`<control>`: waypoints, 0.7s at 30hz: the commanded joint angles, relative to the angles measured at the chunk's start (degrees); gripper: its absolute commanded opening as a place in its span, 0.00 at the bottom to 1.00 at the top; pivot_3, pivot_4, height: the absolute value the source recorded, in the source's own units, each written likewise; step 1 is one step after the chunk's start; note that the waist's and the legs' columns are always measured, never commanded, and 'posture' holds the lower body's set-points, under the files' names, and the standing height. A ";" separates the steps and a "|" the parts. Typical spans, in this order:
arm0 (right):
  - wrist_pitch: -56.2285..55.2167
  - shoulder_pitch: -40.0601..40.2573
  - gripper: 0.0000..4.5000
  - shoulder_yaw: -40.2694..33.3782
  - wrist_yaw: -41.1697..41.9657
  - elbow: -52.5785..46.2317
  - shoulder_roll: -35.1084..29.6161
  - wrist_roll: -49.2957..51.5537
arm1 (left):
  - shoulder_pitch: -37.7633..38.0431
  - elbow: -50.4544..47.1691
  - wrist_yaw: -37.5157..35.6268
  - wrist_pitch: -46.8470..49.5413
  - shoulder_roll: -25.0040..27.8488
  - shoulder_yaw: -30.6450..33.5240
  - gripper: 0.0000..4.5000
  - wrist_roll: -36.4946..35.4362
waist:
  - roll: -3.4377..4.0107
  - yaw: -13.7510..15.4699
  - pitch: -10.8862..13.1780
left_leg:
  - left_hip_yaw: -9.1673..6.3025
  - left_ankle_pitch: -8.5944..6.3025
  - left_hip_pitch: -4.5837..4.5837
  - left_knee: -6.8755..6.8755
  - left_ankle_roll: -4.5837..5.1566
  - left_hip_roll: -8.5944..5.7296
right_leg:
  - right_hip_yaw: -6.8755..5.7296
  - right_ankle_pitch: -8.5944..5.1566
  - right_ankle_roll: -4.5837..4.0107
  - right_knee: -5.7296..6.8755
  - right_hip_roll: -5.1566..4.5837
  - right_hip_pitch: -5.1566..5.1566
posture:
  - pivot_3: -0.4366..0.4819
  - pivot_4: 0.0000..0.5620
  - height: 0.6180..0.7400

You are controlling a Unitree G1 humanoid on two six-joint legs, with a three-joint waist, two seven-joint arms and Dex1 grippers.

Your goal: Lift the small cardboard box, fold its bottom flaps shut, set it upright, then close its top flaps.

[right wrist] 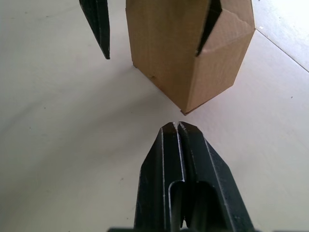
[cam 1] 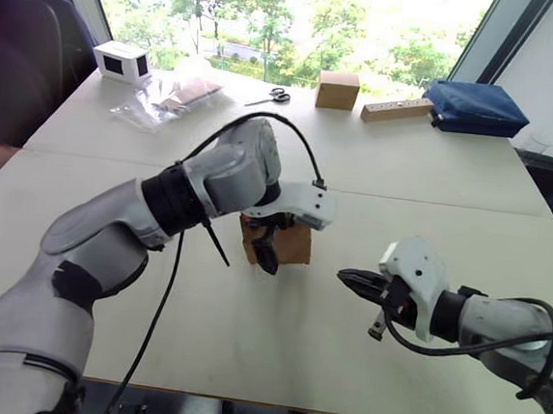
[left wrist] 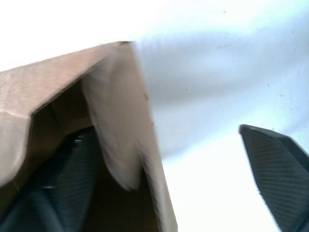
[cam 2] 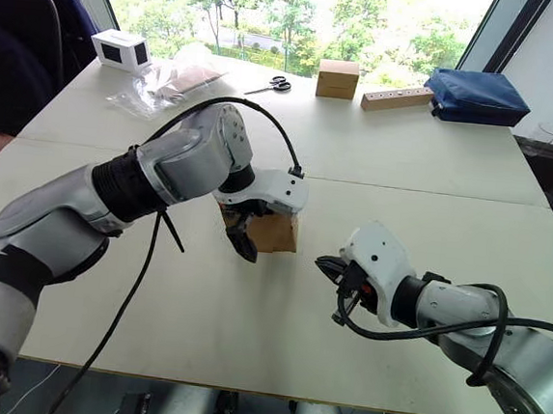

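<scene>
Non-task items, all along the far edge of the table (cam 1: 362, 331):

- White box with dark panels (cam 1: 123, 61) at the far left corner.
- Clear plastic bag (cam 1: 167, 96) with brownish contents, just beside the white box, lying slightly nearer the table's middle; its wrinkled film spreads toward the left edge.
- Scissors (cam 1: 275, 95) with dark handles, flat on the table, between the plastic bag and the cube-shaped box.
- Cube-shaped brown box (cam 1: 337, 90), upright, about mid-way along the far edge.
- Long wooden block (cam 1: 396, 109) with a row of small holes, angled, between the cube box and the blue bag.
- Dark blue fabric bag (cam 1: 476, 108) at the far right corner, touching the block's end or nearly so.
</scene>
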 commanded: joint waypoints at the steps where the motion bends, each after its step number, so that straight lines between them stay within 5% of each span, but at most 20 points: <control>1: -2.30 0.32 0.00 -0.17 2.12 0.69 0.57 -2.01 | -5.69 2.25 -0.18 1.13 0.87 4.08 0.99 -3.87 | 0.00 -0.04 0.00 | 0.00 0.00 0.00 0.00 0.00 0.00 | 0.00 0.00 0.00 0.00 0.00 0.00 | 0.48 0.27 1.00; 8: -4.21 -0.89 0.00 0.19 5.34 3.36 1.64 -3.94 | -7.34 2.04 -0.18 -4.21 5.48 5.83 0.99 -10.78 | 0.03 -0.11 -0.02 | -0.01 -0.01 0.03 0.00 0.01 0.02 | 0.00 -0.01 0.02 0.09 0.01 -0.02 | 0.48 0.27 1.00; 14: -7.44 -1.65 0.00 -3.23 7.25 8.05 5.72 -3.76 | -6.60 8.56 -0.18 -6.99 5.48 15.64 0.99 -15.18 | 0.03 -0.01 -0.02 | 0.01 0.00 0.03 0.01 0.01 0.00 | 0.01 -0.01 0.02 0.10 0.00 -0.02 | 0.48 0.27 1.00; 18: -11.90 -2.99 0.00 -3.11 9.45 14.89 7.79 -6.99 | -2.69 15.96 12.76 -8.32 3.16 31.08 0.99 -18.10 | 0.03 -0.09 -0.02 | 0.01 0.00 0.02 0.08 0.01 0.00 | 0.00 0.00 0.04 0.11 -0.02 0.01 | 0.48 0.27 1.00; 21: -16.83 -7.42 0.00 3.62 11.01 22.54 7.72 -15.74 | 5.68 13.53 20.44 -6.62 7.15 41.53 0.99 -19.88 | 0.06 -1.26 -0.04 | 0.05 -0.01 0.08 0.09 0.01 0.00 | 0.05 0.01 0.05 0.18 -0.01 0.00 | 0.48 0.27 1.00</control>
